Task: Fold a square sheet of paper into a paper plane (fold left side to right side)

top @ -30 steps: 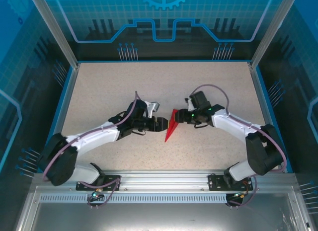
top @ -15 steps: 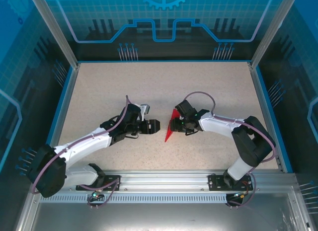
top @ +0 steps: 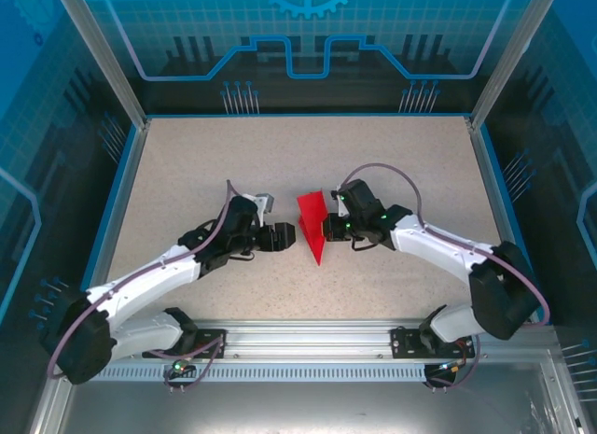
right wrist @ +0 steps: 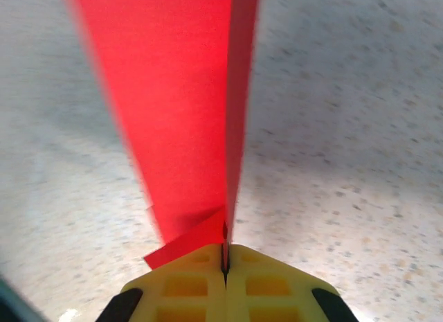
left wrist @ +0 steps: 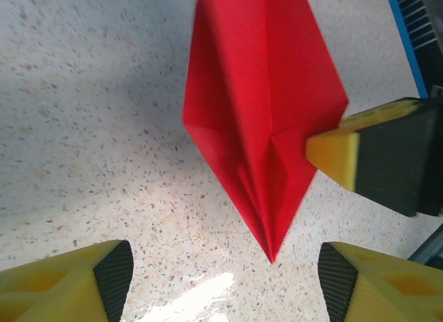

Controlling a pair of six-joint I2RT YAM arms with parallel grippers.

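Paper plane (top: 312, 231) on table (top: 187, 173), already a narrow pointed dart; main folds judged done. Right gripper (right wrist: 225, 256) clamped on plane's right edge. Left gripper (left wrist: 225, 275) just left of plane, fingers apart, empty. Left: probably final creasing, release.

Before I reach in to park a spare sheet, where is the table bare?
Bare: far table up to the back rim, and the near strip between the arms. Crowded: centre, left gripper and right gripper at the paper plane.

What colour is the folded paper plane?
The paper plane is bright red, clearest in the left wrist view.
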